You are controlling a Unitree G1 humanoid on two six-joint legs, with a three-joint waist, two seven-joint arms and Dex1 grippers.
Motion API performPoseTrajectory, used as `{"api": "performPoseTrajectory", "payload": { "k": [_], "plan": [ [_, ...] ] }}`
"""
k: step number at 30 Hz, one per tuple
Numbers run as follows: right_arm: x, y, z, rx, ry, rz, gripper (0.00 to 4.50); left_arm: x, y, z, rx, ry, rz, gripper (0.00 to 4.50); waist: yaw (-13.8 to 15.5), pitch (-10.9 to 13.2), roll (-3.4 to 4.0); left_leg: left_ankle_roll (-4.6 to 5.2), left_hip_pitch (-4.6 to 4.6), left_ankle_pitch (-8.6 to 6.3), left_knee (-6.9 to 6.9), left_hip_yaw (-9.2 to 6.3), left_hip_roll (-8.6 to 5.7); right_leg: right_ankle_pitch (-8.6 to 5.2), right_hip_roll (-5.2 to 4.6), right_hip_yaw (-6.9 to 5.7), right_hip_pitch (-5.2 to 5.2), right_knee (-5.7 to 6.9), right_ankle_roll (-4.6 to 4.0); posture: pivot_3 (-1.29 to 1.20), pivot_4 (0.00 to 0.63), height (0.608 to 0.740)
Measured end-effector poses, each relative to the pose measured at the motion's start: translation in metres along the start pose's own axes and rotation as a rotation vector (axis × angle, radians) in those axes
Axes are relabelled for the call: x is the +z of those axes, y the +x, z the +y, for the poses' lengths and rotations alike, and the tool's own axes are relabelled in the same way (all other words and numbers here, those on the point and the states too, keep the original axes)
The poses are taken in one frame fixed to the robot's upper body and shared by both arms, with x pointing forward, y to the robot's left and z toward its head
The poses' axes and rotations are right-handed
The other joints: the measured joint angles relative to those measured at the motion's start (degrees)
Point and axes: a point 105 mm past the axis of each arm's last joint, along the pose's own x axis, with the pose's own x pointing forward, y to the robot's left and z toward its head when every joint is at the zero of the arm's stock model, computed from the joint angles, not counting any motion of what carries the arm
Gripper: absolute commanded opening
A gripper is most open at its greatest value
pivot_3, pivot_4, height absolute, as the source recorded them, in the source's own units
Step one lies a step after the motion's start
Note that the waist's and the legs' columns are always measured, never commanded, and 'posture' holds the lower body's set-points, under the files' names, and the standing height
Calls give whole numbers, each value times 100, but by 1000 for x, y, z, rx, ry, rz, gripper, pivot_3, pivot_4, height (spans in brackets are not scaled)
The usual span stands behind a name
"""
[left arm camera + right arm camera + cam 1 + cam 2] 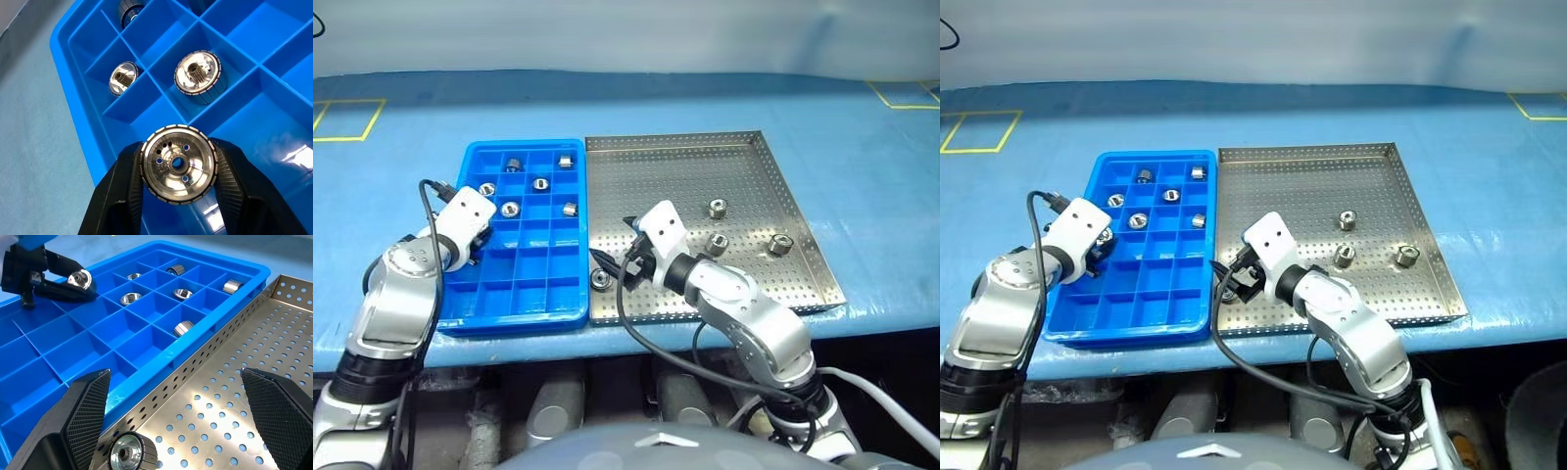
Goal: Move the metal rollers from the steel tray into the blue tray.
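Note:
The blue tray (524,318) lies to the left of the steel tray (685,157), and the two touch along their long sides. Several metal rollers (540,183) sit in the blue tray's far compartments. Several more (718,207) lie on the steel tray's perforated floor. My left gripper (478,243) hangs over the blue tray's left column, shut on a roller (178,164). My right gripper (183,426) stands open and low over the steel tray's near left corner. A roller (129,455) lies just beside one of its fingers (88,416).
Both trays rest on a blue table cover (862,176), close to its front edge. Yellow tape squares (347,119) mark the far corners. A black cable (636,328) loops under my right wrist.

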Motion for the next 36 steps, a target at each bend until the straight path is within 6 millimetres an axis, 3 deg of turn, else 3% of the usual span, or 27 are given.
{"api": "performPoseTrajectory", "payload": {
  "k": [6,10,18,26,29,31,36],
  "plan": [
    [-1,-1,0,-8,1,2,4500,9,-11,12,49,-46,-38,1712,24,0,-1,4,-1,-3,-2,3,-9,1,0,4,1,-7,-1,104,150,740],
    [-1,-1,0,-8,3,2,4500,-10,-15,9,20,-15,46,1712,28,0,0,4,-1,-3,-8,3,-8,-2,1,3,-2,-6,-6,104,150,740],
    [-1,-1,0,-7,5,2,4500,-14,-16,0,-33,64,90,1712,36,0,0,3,2,-2,-8,4,-7,-15,0,3,-1,-6,-25,97,150,740],
    [-1,-2,-2,-20,7,0,4500,-5,-5,1,-50,85,73,4398,50,0,0,3,-1,-2,-9,3,-10,-14,-3,0,-1,-8,-24,63,150,740],
    [-2,-7,-5,-47,10,4,4500,9,-2,1,-52,43,13,4455,102,0,0,5,-4,-2,-7,-7,-26,-13,-15,-5,2,-8,-20,48,150,740],
    [0,-11,-7,-58,-1,-2,4500,25,0,-9,-108,12,-59,4455,105,0,-1,8,-6,-2,-4,-5,-30,-12,-19,-3,3,-10,-19,33,150,740],
    [-9,-39,-18,-101,-45,61,4500,90,-12,-37,-353,5,-352,4455,77,1,-8,13,-16,-3,4,-2,-32,-12,-24,-3,1,-16,-20,-3,150,740]
  ]
}}
